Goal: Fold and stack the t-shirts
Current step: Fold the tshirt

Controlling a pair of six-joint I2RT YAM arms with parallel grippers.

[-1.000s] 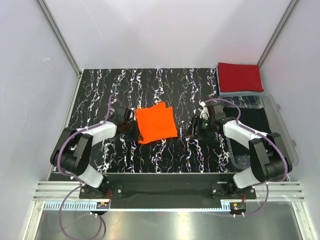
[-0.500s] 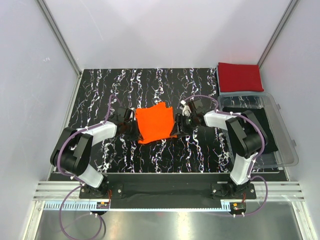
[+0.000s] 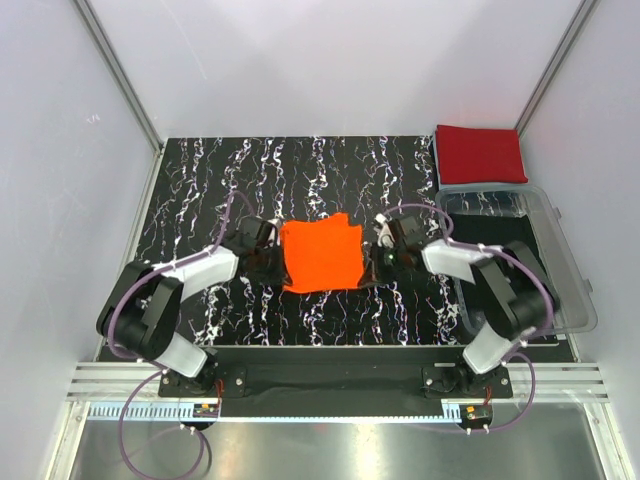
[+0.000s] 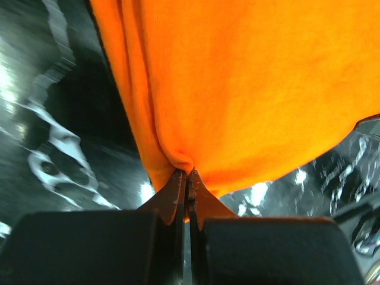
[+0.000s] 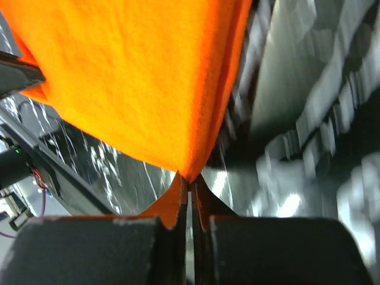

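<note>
The folded orange t-shirt (image 3: 321, 255) lies as a small square between both arms on the middle of the black marbled table (image 3: 300, 170). My left gripper (image 3: 270, 256) is shut on its left edge; in the left wrist view the orange cloth (image 4: 249, 89) bunches into the pinched fingertips (image 4: 187, 173). My right gripper (image 3: 372, 258) is shut on its right edge, and the orange cloth (image 5: 136, 83) runs down into that gripper's tips (image 5: 190, 179). The folded red t-shirt (image 3: 481, 153) lies at the table's far right corner, away from both grippers.
A clear plastic bin (image 3: 560, 250) stands along the right edge, just in front of the red shirt. White walls and metal frame posts (image 3: 120, 80) close in the table on the left, back and right.
My right gripper moved a little left and down to the orange shirt's right edge and shut on it. The shirt shifted slightly right and squared up. The left gripper kept its grip.
</note>
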